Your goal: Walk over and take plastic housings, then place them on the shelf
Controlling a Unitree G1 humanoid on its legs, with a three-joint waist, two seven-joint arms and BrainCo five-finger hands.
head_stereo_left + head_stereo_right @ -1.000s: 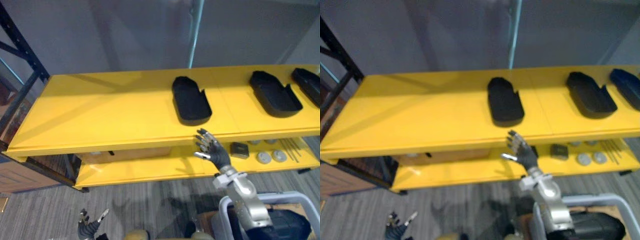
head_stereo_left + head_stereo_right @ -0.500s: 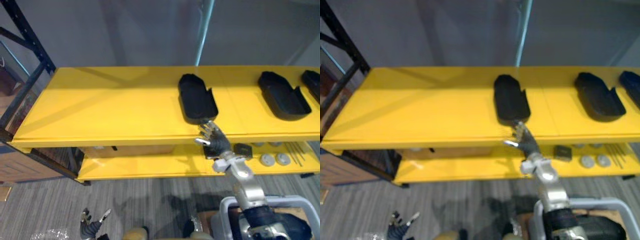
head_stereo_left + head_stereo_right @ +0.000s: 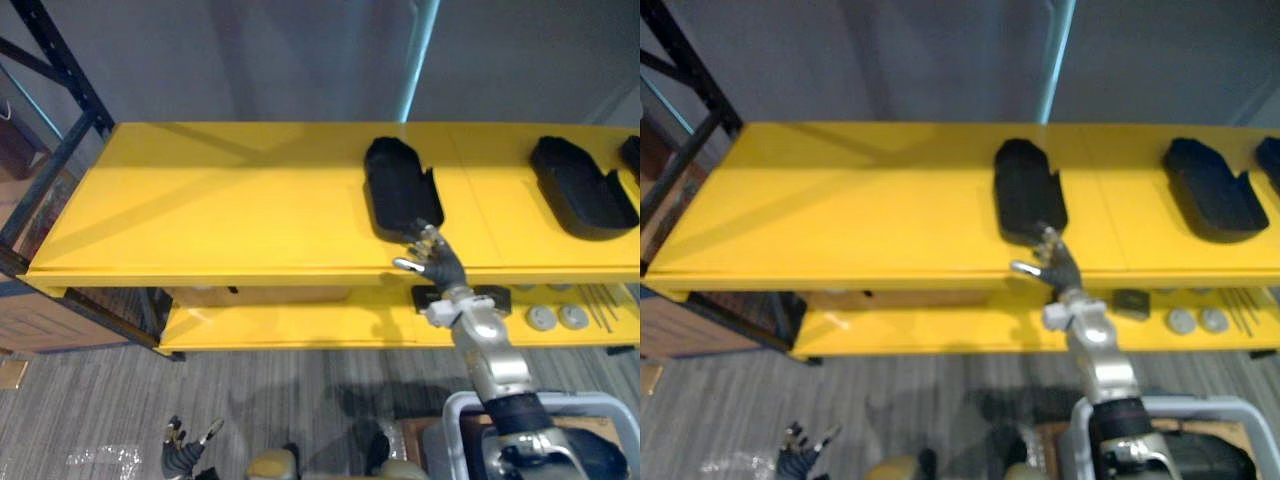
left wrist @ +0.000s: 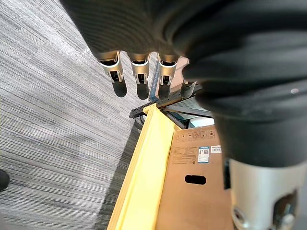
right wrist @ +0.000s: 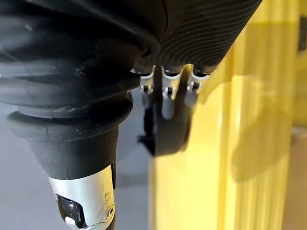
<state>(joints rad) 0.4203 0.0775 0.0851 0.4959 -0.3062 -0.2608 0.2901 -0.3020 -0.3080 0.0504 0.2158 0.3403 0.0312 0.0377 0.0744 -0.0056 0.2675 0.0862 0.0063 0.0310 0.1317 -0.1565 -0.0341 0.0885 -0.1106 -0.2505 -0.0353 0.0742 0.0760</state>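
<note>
**Right hand at the central housing, upper shelf.** The yellow shelf [image 3: 220, 210] carries three black plastic housings on its upper tier: the central housing [image 3: 398, 195], a second housing [image 3: 583, 198] well apart to the right, and a third housing [image 3: 633, 155] at the far right edge of the head views. All three lie flat with the open side up.

The right hand [image 3: 440, 266] reaches up over the front edge of the shelf. Its fingers [image 5: 166, 88] are straight and slightly spread, and it holds nothing. The fingertips lie at the near end of the central housing; whether they touch it cannot be told. The left hand [image 3: 183, 458] hangs low over the floor [image 4: 53, 124], with its fingers relaxed and empty.

The lower tier [image 3: 300, 325] holds a dark block [image 3: 492, 299], round discs [image 3: 541, 318] and thin rods [image 3: 598, 299]. A cardboard box [image 4: 196, 163] stands under the shelf.

**Hazards, as judged.**
- The central housing sits close to the front edge. A pull toward the robot before the fingers have closed would probably slide it over the lip and onto the floor.
- A forward push with straight fingers would more likely skate the smooth shell away or turn it, which would spoil any grasp.
- The walls look thin, so a pinch on one wall alone may tip the shell.
- The wrist passes just beside the shelf's front lip, so lowering it could knock the edge.
</note>
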